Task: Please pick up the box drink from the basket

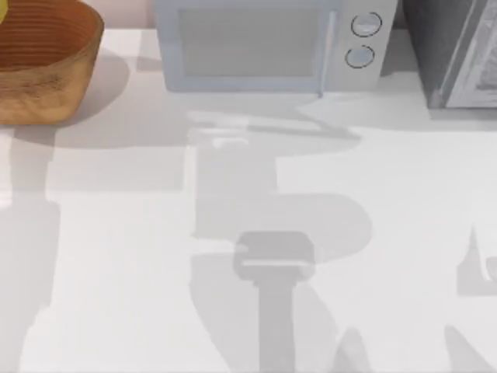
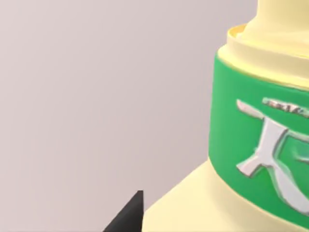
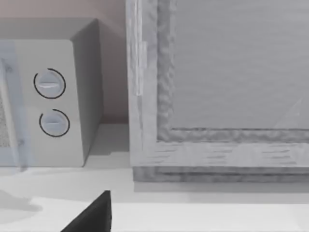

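One drink [image 2: 251,159] looms close to my left gripper [image 2: 129,215], seemingly in the basket [image 1: 46,85]. Whether I'm gripping it, I can't tell. This looks like the grasp step; next comes a firm hold, then a lift clear of the basket rim. My right gripper [image 3: 91,215] idles well apart from the basket.

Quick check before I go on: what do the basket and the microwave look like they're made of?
The basket looks like wood with a matte orange-brown finish: ribbed rings run around its inside and the rim is thick. The microwave looks like smooth painted metal or plastic, white, with a pale glassy door panel and two round dials; which of the two materials the casing is, the look leaves open.
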Motion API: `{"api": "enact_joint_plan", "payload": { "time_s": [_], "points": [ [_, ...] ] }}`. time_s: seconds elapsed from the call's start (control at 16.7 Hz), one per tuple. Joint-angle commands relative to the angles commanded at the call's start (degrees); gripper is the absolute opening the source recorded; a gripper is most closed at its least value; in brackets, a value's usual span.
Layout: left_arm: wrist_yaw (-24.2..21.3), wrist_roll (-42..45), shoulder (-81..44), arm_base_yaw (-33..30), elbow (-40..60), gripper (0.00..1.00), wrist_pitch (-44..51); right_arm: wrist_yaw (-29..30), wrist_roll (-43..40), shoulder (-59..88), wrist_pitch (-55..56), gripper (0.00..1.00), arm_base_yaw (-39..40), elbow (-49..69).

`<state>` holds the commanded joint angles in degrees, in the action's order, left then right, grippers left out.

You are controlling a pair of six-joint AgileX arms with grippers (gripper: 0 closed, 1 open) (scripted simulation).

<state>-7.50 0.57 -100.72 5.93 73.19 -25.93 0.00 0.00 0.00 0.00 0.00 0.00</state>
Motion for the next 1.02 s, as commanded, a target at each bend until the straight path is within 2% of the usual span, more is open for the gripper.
{"api": "enact_joint_plan", "payload": {
  "time_s": [0.24, 0.78, 1.02],
  "points": [
    [1.16, -0.07, 17.23, -1.06, -12.16, 0.0, 4.16, 0.0, 0.0, 0.0, 0.0, 1.0, 0.0, 0.0],
    [4.95, -0.17, 72.57, -4.1, -49.34, 0.0, 17.13, 0.0, 0.0, 0.0, 0.0, 1.0, 0.0, 0.0],
    [6.49, -0.39, 91.06, -5.21, -64.08, 0.0, 22.45, 0.0, 0.0, 0.0, 0.0, 1.0, 0.0, 0.0]
  ]
}}
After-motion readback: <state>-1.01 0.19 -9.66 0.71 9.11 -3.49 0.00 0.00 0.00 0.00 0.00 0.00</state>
